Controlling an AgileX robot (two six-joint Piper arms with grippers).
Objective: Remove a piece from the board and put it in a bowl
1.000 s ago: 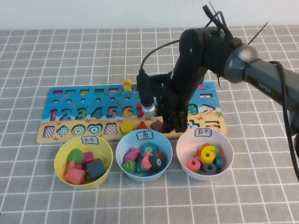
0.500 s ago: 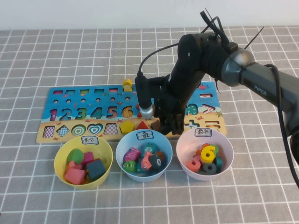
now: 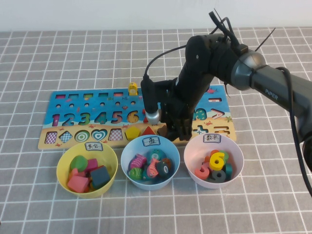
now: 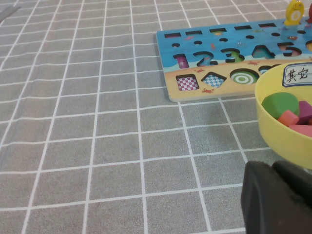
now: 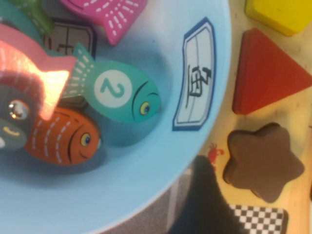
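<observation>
The dark brown star piece [image 3: 164,130] sits in its cut-out on the sandy strip of the board [image 3: 87,105], beside the red triangle [image 3: 148,130]. My right gripper [image 3: 174,130] is down over it. In the right wrist view the star [image 5: 263,161] lies flat between the open jaws of the right gripper [image 5: 261,195], with one dark finger [image 5: 204,200] beside it and not touching. The yellow bowl [image 3: 61,165] with its white label stands in front of the board's left end. It also shows in the left wrist view [image 4: 273,131]. My left gripper [image 4: 272,168] is shut and empty, low beside the yellow bowl.
A light blue bowl [image 3: 124,163] of fish pieces and a pale pink bowl [image 3: 239,156] of numbers stand in front of the board. The blue bowl's rim [image 5: 146,165] is close to the star. A yellow pentagon [image 3: 131,132] sits left of the triangle. A small yellow figure [image 3: 132,87] stands on the board's far edge.
The right arm shifted slightly towards the star a second ago and has stayed still since. The star has not moved.
</observation>
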